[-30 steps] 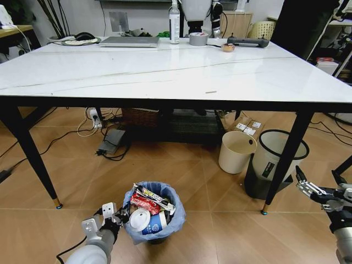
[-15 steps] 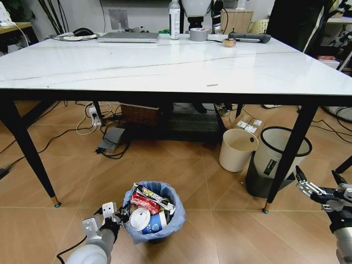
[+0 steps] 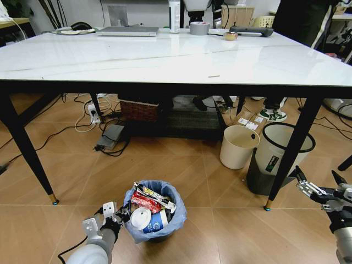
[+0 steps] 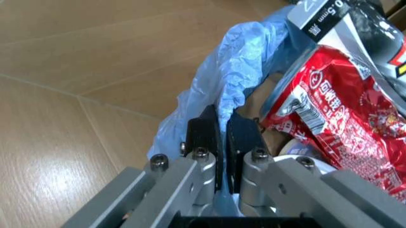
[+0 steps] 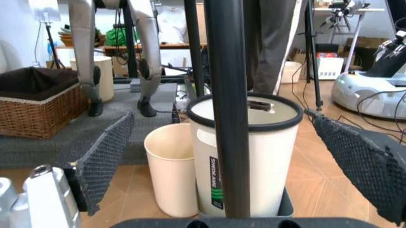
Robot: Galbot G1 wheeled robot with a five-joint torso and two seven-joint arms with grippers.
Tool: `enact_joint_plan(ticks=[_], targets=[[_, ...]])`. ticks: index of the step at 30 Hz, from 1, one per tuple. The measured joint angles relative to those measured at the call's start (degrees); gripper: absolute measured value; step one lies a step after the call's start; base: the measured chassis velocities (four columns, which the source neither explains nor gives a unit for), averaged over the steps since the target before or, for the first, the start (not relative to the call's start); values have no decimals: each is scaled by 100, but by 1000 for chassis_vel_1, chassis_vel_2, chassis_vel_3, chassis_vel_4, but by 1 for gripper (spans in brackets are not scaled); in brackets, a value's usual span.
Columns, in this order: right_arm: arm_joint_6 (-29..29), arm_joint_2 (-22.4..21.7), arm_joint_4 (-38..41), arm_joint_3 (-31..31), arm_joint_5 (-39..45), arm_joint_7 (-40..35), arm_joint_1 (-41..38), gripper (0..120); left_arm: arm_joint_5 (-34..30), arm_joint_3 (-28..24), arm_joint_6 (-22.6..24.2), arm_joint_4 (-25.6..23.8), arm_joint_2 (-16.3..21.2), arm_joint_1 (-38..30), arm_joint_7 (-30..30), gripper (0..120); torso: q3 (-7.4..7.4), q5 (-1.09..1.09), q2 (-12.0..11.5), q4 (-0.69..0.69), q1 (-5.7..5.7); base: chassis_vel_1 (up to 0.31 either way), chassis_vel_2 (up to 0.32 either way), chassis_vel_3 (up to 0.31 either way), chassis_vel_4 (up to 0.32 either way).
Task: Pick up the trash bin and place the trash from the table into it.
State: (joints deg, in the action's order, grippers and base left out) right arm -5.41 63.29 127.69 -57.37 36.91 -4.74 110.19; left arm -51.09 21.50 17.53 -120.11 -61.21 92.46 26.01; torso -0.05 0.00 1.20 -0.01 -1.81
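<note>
One small round trash bin [image 3: 154, 217] stood on the tan tiled floor in front of the table [image 3: 165, 60], its thin, crinkled light-blue bag folded over the rim. The trash [image 3: 149, 206] was packed inside: a glossy red snack wrapper [image 4: 345, 114], a dark printed wrapper across the top, a white round lid and a white-and-blue paper cup. The left gripper [image 3: 113, 215] sat low at the bin's near-left side, its black pads pressed together on a fold of the blue bag at the rim. The right gripper [image 3: 319, 184] hung by the table's front-right leg, well apart from the bin, with its mesh-textured fingers [image 5: 101, 161] spread wide. Past that slim black leg stood a cream bucket-shaped bin [image 3: 238, 146] and, just beside it, a taller grey-white bin [image 3: 280, 157] with a black rim. The table's marble-look top was smooth and glossy with thin grey veins; a silver laptop [image 3: 127, 31] and a grey tape roll [image 3: 199, 27] lay along its far edge.
</note>
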Motion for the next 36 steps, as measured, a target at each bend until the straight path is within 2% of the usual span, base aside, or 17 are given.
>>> enact_joint_plan(ticks=[9, 36], targets=[[0, 0, 0, 0, 0, 0, 0, 100, 36, -23, -93, 1, 1, -21, 27, 0, 0, 0, 9, 0, 1, 0, 0, 0, 0], [0, 0, 0, 0, 0, 0, 0, 100, 126, -146, -150, 452, -89, -210, 5, 0, 1, 0, 52, 0, -8, 0, 0, 0, 0]])
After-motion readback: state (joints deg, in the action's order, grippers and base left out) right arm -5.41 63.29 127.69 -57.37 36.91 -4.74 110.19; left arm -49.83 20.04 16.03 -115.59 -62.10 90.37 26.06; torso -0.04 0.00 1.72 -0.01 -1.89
